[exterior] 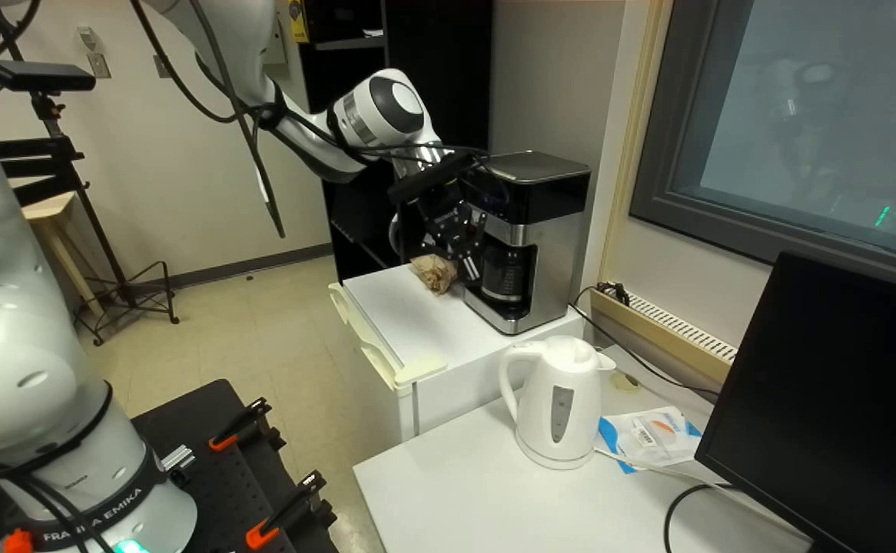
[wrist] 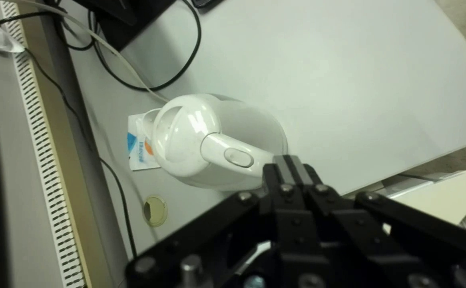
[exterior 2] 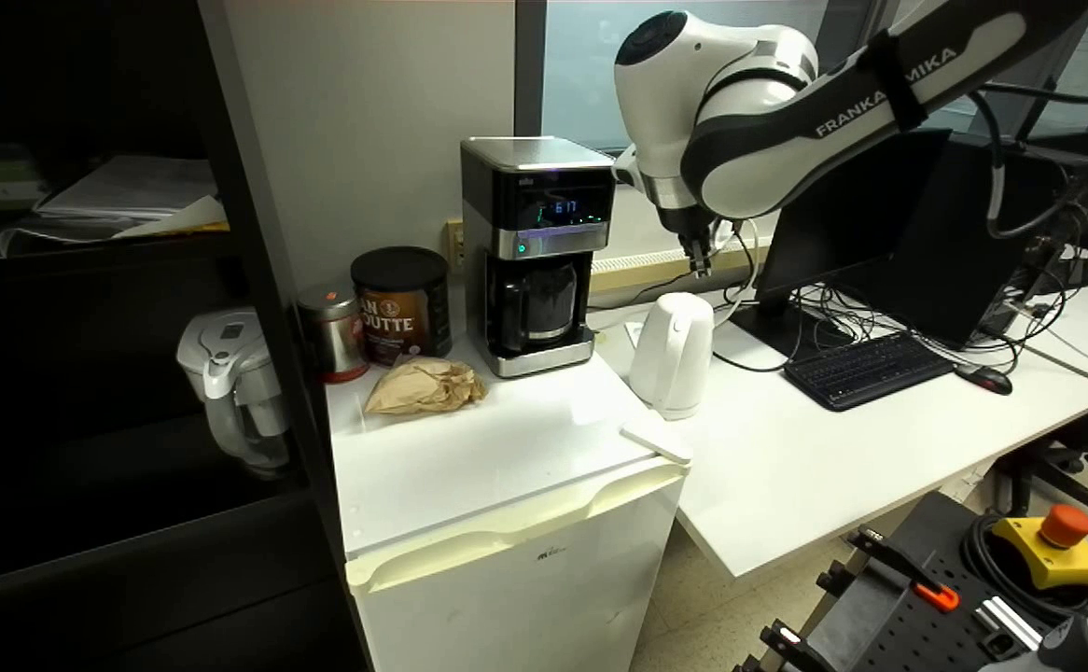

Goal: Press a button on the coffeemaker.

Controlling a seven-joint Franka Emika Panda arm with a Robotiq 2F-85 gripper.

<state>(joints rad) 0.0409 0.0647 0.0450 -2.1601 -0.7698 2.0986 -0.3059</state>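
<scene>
Closest in the wrist view is the gripper (wrist: 292, 164). Its two fingers (wrist: 284, 170) are pressed together with nothing between them. That is likely so they make one hard tip, good for poking a button. Under them is the white kettle (wrist: 193, 136). The fingers hide the end of its handle (wrist: 256, 161) there, but in an exterior view there is a gap, so they do not touch. The kettle stands upright on the desk (wrist: 377, 100). It could get bumped if the gripper dips.

Next comes the fridge (exterior 2: 516, 597). The coffeemaker (exterior 2: 551, 241) stands on top of it, near the desk side. Its front looks the same way as the fridge door, maybe so people can reach the buttons. In an exterior view the gripper is off to its desk side, so it probably must swing around.

The coffeemaker is tall and boxy, black and silver, with a flat grey top. A dark pot (exterior 2: 549, 303) sits inside. Blue numbers (exterior 2: 565, 206) and a green light (exterior 2: 522, 248) glow, so it seems to have power. I cannot tell which button to press.

Beyond it are a paper bag (exterior 2: 425, 385) and a tin (exterior 2: 401, 308).
</scene>
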